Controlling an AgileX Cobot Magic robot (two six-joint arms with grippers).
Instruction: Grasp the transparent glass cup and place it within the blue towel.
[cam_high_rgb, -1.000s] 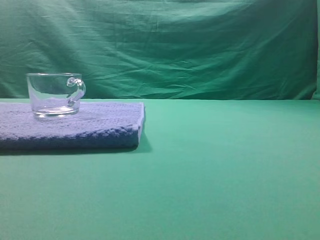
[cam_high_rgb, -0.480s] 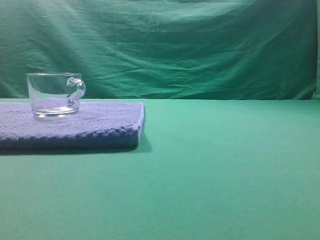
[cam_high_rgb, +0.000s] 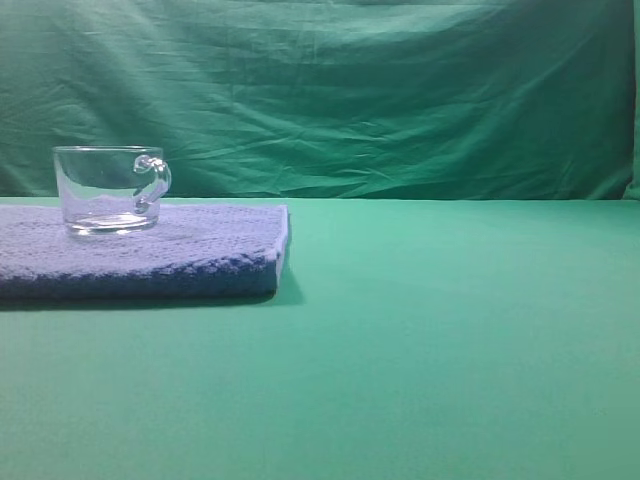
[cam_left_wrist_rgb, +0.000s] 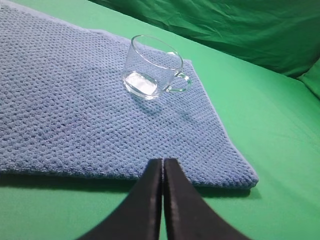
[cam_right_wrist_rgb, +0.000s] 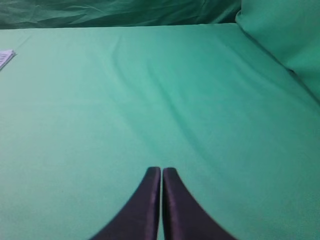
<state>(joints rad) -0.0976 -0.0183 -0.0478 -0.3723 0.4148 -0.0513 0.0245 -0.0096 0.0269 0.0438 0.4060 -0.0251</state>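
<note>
The transparent glass cup (cam_high_rgb: 108, 190) stands upright on the blue towel (cam_high_rgb: 190, 250) at the left of the exterior high view, its handle to the right. In the left wrist view the cup (cam_left_wrist_rgb: 150, 67) rests near the far right corner of the towel (cam_left_wrist_rgb: 65, 115). My left gripper (cam_left_wrist_rgb: 163, 161) is shut and empty, its tips over the towel's near edge, well short of the cup. My right gripper (cam_right_wrist_rgb: 161, 170) is shut and empty above bare green cloth. Neither gripper shows in the exterior high view.
A green cloth covers the table (cam_high_rgb: 450, 330) and hangs as a backdrop (cam_high_rgb: 350, 90). A pale corner of the towel (cam_right_wrist_rgb: 5, 57) shows at the far left of the right wrist view.
</note>
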